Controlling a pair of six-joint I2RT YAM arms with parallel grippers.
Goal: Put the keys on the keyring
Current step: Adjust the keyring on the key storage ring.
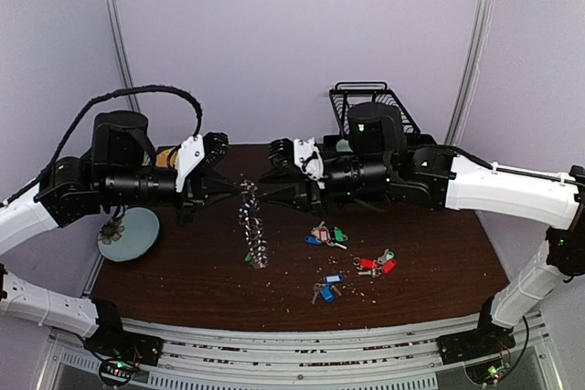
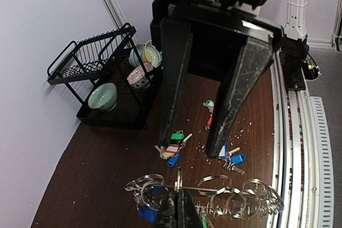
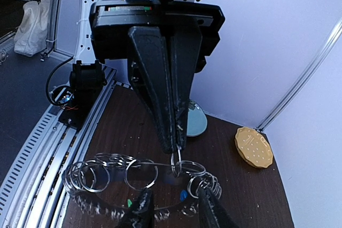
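Observation:
The keyring [image 1: 252, 226] is a chain of silver split rings, hanging from the left gripper [image 1: 239, 191] above the table. In the left wrist view that gripper [image 2: 179, 206] is shut on one ring of the keyring [image 2: 235, 198]. A blue-tagged key [image 2: 145, 212] lies on the table beneath the rings. The right gripper [image 1: 266, 187] faces it; in the right wrist view the right gripper [image 3: 175, 209] stands open on either side of the keyring [image 3: 140, 170], holding nothing. Loose keys lie on the table: a green, red and blue bunch [image 1: 326, 236], a red bunch [image 1: 377, 263] and a blue bunch [image 1: 326, 286].
A black dish rack [image 1: 370, 102] with bowls stands at the back right. A pale blue plate [image 1: 128, 233] sits at the table's left edge, and a yellow round piece [image 3: 254, 147] lies near the wall. Crumbs are scattered over the brown table [image 1: 430, 253].

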